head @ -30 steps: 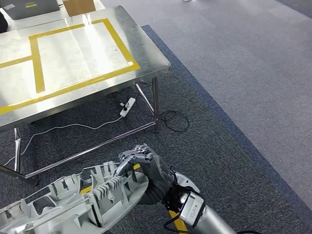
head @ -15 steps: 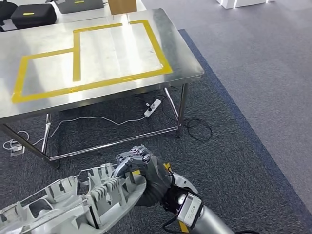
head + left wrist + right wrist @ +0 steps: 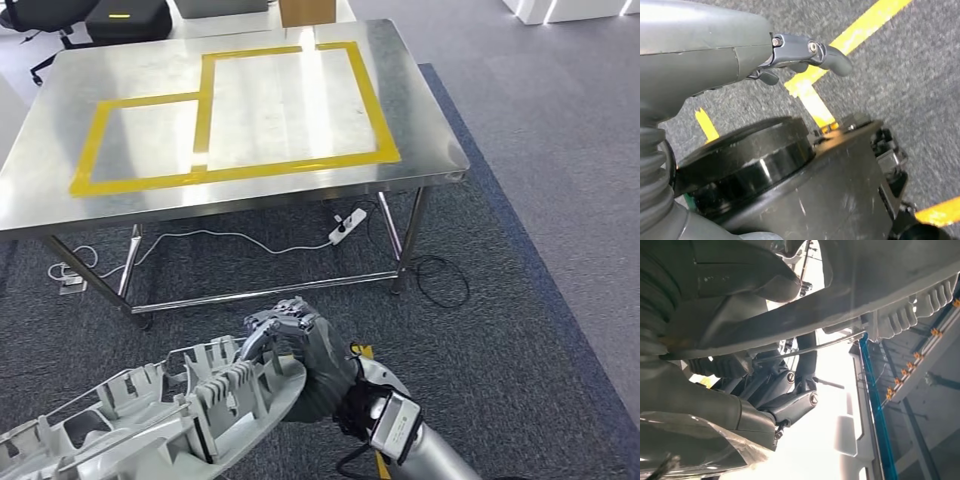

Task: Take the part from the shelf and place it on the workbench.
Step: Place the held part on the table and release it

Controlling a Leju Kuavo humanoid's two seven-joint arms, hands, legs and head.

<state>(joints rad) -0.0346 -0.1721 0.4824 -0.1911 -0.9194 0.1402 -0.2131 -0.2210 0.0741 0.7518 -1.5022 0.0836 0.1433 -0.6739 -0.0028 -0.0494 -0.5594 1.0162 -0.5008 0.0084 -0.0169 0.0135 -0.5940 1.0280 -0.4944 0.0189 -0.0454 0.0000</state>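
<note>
Your right robot hand (image 3: 306, 350) has its fingers curled over the near end of the grey plastic part (image 3: 151, 415), whose long axis runs off to the robot's left. The left robot hand (image 3: 806, 52) hangs over the carpet holding nothing, fingers apart. The bench (image 3: 45, 165) lies ahead, well apart from the part, so you must carry it forward and up.

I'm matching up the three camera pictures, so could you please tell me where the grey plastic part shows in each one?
Head view: the grey plastic part runs along the bottom left, gripped by the right hand.
Right wrist view: its pale underside spans the top, over the fingers.
Left wrist view: I cannot make it out here.
Shared landmark: the right hand on the part.
</note>
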